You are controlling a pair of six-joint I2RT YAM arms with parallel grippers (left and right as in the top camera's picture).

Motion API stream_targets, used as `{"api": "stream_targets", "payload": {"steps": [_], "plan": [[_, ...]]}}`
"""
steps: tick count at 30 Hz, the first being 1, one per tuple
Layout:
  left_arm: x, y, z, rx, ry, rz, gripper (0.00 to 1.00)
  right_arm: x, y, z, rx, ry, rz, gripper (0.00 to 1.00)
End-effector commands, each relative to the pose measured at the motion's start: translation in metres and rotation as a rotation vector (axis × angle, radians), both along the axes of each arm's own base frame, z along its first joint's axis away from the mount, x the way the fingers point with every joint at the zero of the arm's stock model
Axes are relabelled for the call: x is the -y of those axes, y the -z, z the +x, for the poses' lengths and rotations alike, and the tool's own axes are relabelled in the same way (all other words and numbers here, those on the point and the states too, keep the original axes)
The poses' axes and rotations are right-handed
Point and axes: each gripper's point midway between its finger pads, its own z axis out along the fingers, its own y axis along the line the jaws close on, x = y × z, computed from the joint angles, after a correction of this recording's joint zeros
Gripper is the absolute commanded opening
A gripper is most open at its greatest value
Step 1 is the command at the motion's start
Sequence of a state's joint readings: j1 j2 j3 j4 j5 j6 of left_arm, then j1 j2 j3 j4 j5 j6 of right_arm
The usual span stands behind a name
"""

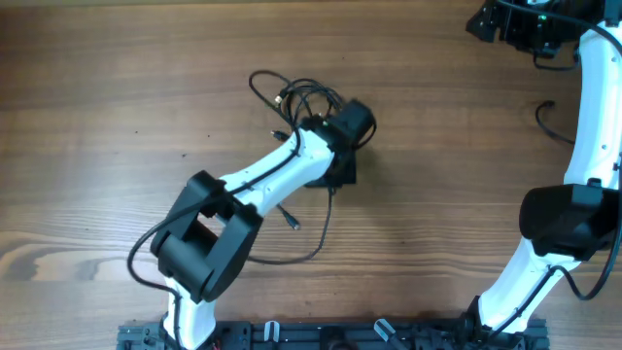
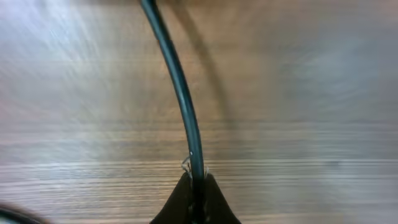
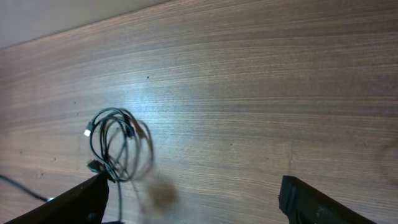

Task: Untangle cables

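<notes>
The cables (image 1: 292, 97) lie in a loose black tangle of loops on the wooden table, just up and left of my left gripper (image 1: 335, 136). A strand trails down past a small plug (image 1: 292, 222) toward the front. In the left wrist view one cable (image 2: 180, 93) runs up from my left gripper (image 2: 198, 182), which is shut on it. The right wrist view shows the cables (image 3: 115, 146) at lower left, far from my right gripper (image 3: 194, 186), which is open with nothing in it. My right gripper (image 1: 515, 24) hangs at the table's back right corner.
The left arm (image 1: 253, 180) crosses the middle of the wooden table (image 1: 437, 194). The right arm (image 1: 573, 194) stands along the right side, with a thin black wire loop (image 1: 546, 119) beside it. A black rail (image 1: 340, 335) lines the front edge.
</notes>
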State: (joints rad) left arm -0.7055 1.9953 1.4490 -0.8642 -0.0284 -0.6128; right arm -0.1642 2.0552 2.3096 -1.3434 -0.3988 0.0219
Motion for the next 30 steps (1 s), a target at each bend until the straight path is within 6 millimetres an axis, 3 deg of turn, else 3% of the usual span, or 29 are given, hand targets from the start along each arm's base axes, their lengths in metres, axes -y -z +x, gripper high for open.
{"api": "stream_targets", "payload": {"steps": [1, 4, 11, 17, 20, 23, 26, 28, 30], "plan": [[0.013, -0.122, 0.039, 0.226, 0.059, -0.159, 0.04, -0.002, 0.013, 0.002, -0.032, 0.003, -0.001, 0.90], [0.007, -0.205, 0.054, 0.377, 0.042, -0.284, 0.04, -0.002, 0.013, 0.002, -0.032, 0.003, -0.001, 0.90], [-0.045, -0.345, 0.070, 0.674, -0.046, -0.541, 0.04, -0.002, 0.012, 0.003, -0.028, 0.003, -0.001, 0.90], [-0.082, -0.423, 0.066, 0.766, -0.134, -0.852, 0.04, -0.002, 0.012, 0.003, -0.027, 0.002, -0.002, 0.90], [-0.094, -0.429, 0.070, 0.769, -0.163, -0.887, 0.04, -0.002, 0.012, 0.003, -0.026, 0.002, -0.001, 0.90], [-0.101, -0.394, 0.083, 0.689, -0.231, -0.807, 0.04, -0.005, 0.011, 0.003, -0.023, -0.007, 0.012, 0.90], [-0.073, -0.377, 0.080, 0.565, -0.102, -0.887, 0.04, -0.021, 0.007, 0.004, -0.012, -0.049, 0.053, 0.89], [-0.049, -0.382, 0.072, 0.506, 0.060, -1.003, 0.04, -0.044, 0.004, 0.003, 0.003, -0.116, 0.087, 0.89], [-0.039, -0.386, 0.068, 0.472, 0.130, -1.068, 0.04, -0.069, -0.001, 0.001, 0.028, -0.214, 0.112, 0.89]]}}
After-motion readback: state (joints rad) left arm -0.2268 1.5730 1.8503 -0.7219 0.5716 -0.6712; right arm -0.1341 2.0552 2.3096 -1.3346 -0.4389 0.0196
